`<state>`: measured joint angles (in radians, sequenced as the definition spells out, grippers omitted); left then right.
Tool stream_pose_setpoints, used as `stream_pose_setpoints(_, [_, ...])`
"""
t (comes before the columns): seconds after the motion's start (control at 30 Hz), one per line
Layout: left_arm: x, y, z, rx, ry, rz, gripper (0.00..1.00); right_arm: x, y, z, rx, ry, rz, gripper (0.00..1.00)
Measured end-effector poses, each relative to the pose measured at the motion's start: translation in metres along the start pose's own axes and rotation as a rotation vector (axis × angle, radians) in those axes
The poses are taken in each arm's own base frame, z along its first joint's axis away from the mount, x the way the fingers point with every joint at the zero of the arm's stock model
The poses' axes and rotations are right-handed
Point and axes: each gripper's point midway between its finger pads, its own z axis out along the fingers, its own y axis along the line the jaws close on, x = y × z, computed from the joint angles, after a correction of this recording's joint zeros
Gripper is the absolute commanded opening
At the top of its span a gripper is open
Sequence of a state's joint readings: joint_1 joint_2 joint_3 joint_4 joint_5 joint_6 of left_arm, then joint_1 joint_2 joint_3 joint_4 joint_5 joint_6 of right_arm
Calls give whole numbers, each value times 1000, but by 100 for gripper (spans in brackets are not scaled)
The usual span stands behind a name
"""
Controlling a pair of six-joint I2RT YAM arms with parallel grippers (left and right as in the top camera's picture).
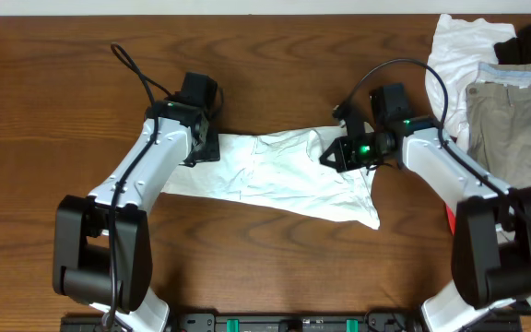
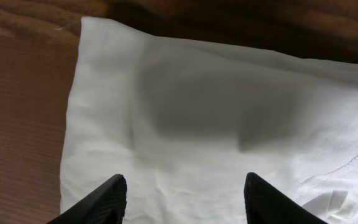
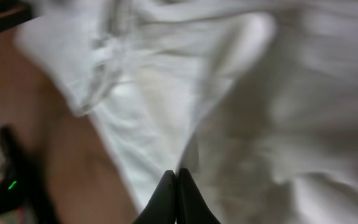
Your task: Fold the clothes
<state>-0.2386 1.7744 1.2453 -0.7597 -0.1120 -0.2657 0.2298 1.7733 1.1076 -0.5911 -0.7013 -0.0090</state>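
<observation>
A white garment [image 1: 275,175] lies wrinkled and spread in a wide strip across the middle of the table. My left gripper [image 1: 203,148] hovers over its left end, open, fingers astride flat cloth [image 2: 197,112] with nothing between them [image 2: 185,180]. At the garment's right end my right gripper [image 1: 339,152] is shut; in the right wrist view a thin fold of the white cloth [image 3: 260,93] runs up from the closed tips [image 3: 177,173]. That view is blurred.
A pile sits at the back right corner: khaki trousers [image 1: 514,120], a white piece [image 1: 454,55] and a black piece [image 1: 528,41]. The wooden table [image 1: 63,92] shows bare at the left. A small red object [image 1: 450,217] peeks out beside the right arm.
</observation>
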Motion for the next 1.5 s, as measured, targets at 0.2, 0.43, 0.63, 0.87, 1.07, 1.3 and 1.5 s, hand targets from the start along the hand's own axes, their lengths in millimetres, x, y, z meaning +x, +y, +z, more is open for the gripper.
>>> stream_pose_setpoints(0.2, [0, 0, 0, 0, 0, 0, 61, 22, 45, 16, -67, 92, -150, 4])
stream_pose_setpoints(0.43, [0, 0, 0, 0, 0, 0, 61, 32, 56, 35, 11, 139, -250, 16])
stream_pose_setpoints(0.63, [0, 0, 0, 0, 1, 0, 61, 11, 4, 26, 310, 55, -119, 17])
stream_pose_setpoints(0.87, [0, 0, 0, 0, 0, 0, 61, -37, -33, -8, 458, -164, -1, 22])
stream_pose_setpoints(1.07, [0, 0, 0, 0, 0, 0, 61, -55, -57, -29, 542, -274, 114, 22])
stream_pose_setpoints(1.3, [0, 0, 0, 0, 1, 0, 61, -61, -66, -31, 573, -317, 166, 22])
stream_pose_setpoints(1.5, [0, 0, 0, 0, 0, 0, 61, -54, -78, -18, 584, -286, 193, 23])
